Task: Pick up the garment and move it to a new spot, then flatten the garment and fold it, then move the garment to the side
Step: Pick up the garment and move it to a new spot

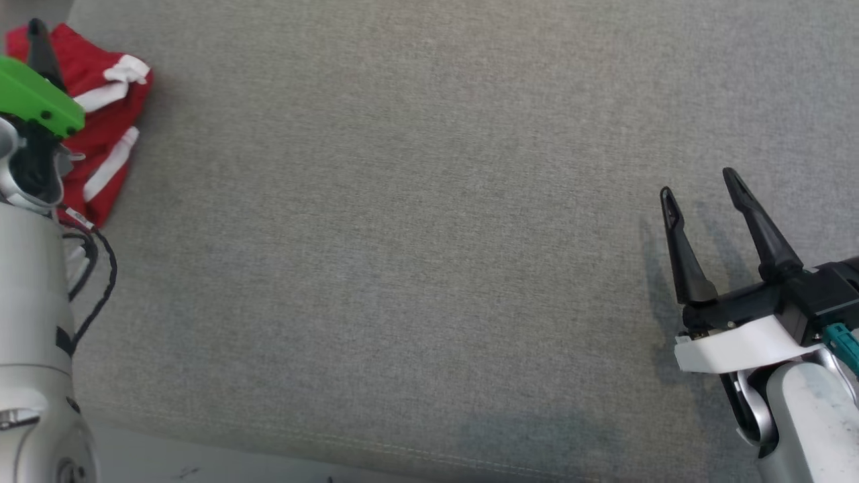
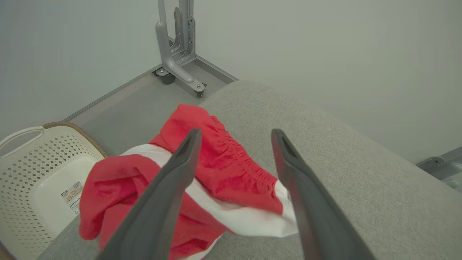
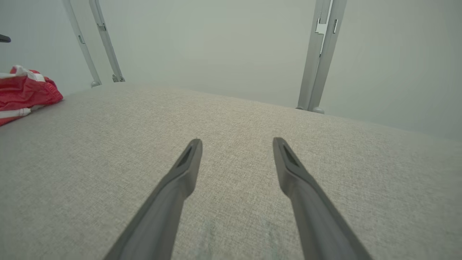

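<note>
Our left gripper (image 2: 235,133) hangs open over the crumpled garment (image 2: 223,162), right gripper (image 1: 698,184) open too; pickup pending, we must descend and pinch next

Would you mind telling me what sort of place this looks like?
Probably a robot laundry-folding test room: a grey fabric-covered table, a cream perforated plastic laundry basket and bare pale walls.

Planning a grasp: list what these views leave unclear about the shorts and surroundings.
- Head view: red-and-white shorts behind the left arm's green mount and cut by the left edge.
- Left wrist view: the left gripper covers the shorts' near folds; contact unclear.
- Right wrist view: shorts cut by the left edge.
- Laundry basket label: too small to read.
</note>
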Available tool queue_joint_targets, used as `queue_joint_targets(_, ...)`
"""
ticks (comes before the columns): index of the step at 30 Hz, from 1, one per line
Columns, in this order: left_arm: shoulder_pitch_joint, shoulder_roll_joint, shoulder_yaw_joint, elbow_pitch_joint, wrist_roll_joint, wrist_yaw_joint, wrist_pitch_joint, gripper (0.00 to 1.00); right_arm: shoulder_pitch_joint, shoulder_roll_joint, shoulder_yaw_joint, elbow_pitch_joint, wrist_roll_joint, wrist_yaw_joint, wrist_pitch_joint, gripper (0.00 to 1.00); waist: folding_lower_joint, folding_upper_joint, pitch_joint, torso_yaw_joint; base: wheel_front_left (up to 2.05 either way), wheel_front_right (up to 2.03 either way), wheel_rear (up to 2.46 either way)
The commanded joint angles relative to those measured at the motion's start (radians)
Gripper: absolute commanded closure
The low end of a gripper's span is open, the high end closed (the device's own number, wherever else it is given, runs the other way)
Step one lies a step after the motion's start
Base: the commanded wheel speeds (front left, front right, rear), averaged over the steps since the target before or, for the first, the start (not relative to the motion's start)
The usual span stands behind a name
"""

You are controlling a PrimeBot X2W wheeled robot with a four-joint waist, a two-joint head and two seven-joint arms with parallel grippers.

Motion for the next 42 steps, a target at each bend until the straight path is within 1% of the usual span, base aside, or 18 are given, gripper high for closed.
queue_joint_targets(1, -0.034, 0.020, 0.010, 0.032, -0.011, 0.005, 0.031, 0.00, -0.027, -0.002, -0.005, -0.008, -0.003, -0.001, 0.000, 0.00, -0.0001, 0.0000, 0.096, -0.091, 0.00, 0.00, 0.00)
queue_joint_targets(4, -0.084, 0.044, 0.014, 0.111, -0.024, 0.022, 0.100, 0.00, -0.044, 0.000, -0.003, -0.012, -0.001, -0.001, 0.000, 0.00, -0.0001, 0.0000, 0.118, -0.111, 0.00, 0.00, 0.00)
queue_joint_targets(7, -0.108, 0.071, -0.009, 0.179, 0.004, 0.051, 0.149, 0.00, -0.062, 0.001, 0.002, -0.017, -0.001, -0.001, 0.000, 0.00, -0.0001, 0.0000, 0.136, -0.129, 0.00, 0.00, 0.00)
queue_joint_targets(9, -0.115, 0.079, -0.023, 0.215, 0.018, 0.063, 0.171, 0.00, -0.070, 0.003, 0.001, -0.019, -0.002, -0.001, 0.000, 0.00, -0.0001, 0.0000, 0.146, -0.139, 0.00, 0.00, 0.00)
queue_joint_targets(11, -0.118, 0.079, -0.029, 0.244, 0.022, 0.070, 0.181, 0.00, -0.075, 0.004, -0.004, -0.019, -0.002, -0.001, 0.000, 0.00, -0.0001, 0.0000, 0.152, -0.145, 0.00, 0.00, 0.00)
queue_joint_targets(13, -0.112, 0.076, -0.039, 0.271, 0.026, 0.068, 0.191, 0.00, -0.079, 0.007, -0.006, -0.022, -0.002, -0.001, 0.000, 0.00, -0.0001, 0.0000, 0.156, -0.149, 0.00, 0.00, 0.00)
queue_joint_targets(16, -0.100, 0.078, -0.051, 0.288, 0.031, 0.072, 0.162, 0.00, -0.081, 0.011, -0.007, -0.026, -0.007, -0.001, 0.000, 0.00, -0.0001, 0.0000, 0.163, -0.152, 0.00, 0.00, 0.00)
queue_joint_targets(17, -0.096, 0.078, -0.055, 0.291, 0.035, 0.066, 0.152, 0.73, -0.083, 0.012, -0.007, -0.027, -0.007, -0.001, 0.000, 0.00, -0.0001, 0.0000, 0.165, -0.152, 0.00, 0.00, 0.00)
queue_joint_targets(18, -0.093, 0.078, -0.056, 0.293, 0.033, 0.057, 0.137, 1.00, -0.083, 0.014, -0.008, -0.026, -0.008, -0.001, 0.000, 0.00, -0.0001, 0.0000, 0.165, -0.152, 0.00, 0.00, 0.00)
queue_joint_targets(23, -0.086, 0.089, -0.066, 0.263, 0.041, 0.019, -0.012, 1.00, -0.080, 0.027, -0.006, -0.016, -0.007, -0.001, 0.000, 0.00, -0.0001, 0.0000, 0.139, -0.145, 0.00, 0.00, 0.00)
queue_joint_targets(31, -0.063, 0.092, -0.073, 0.207, 0.026, -0.083, -0.240, 1.00, -0.040, 0.060, -0.005, 0.000, 0.004, -0.001, 0.000, 0.00, -0.0001, 0.0000, 0.010, -0.142, 0.00, 0.00, 0.00)
queue_joint_targets(32, -0.063, 0.092, -0.073, 0.207, 0.026, -0.083, -0.240, 1.00, -0.040, 0.060, -0.005, 0.000, 0.004, -0.001, 0.000, 0.00, -0.0001, 0.0000, 0.010, -0.142, 0.00, 0.00, 0.00)
queue_joint_targets(35, -0.055, 0.077, -0.083, 0.168, 0.013, -0.107, -0.286, 1.00, -0.019, 0.078, -0.014, 0.006, 0.005, -0.001, 0.000, 0.00, -0.0001, 0.0000, -0.044, -0.147, 0.00, 0.00, 0.00)
queue_joint_targets(38, -0.048, 0.063, -0.099, 0.107, -0.002, -0.118, -0.304, 1.00, 0.003, 0.097, -0.022, 0.010, 0.007, -0.001, 0.000, 0.00, -0.0001, 0.0000, -0.099, -0.161, 0.00, 0.00, 0.00)
queue_joint_targets(42, -0.015, 0.027, -0.139, -0.008, -0.049, -0.123, -0.292, 1.00, 0.038, 0.125, -0.049, 0.014, 0.017, -0.001, 0.000, 0.00, -0.0001, 0.0000, -0.177, -0.197, 0.00, 0.00, 0.00)
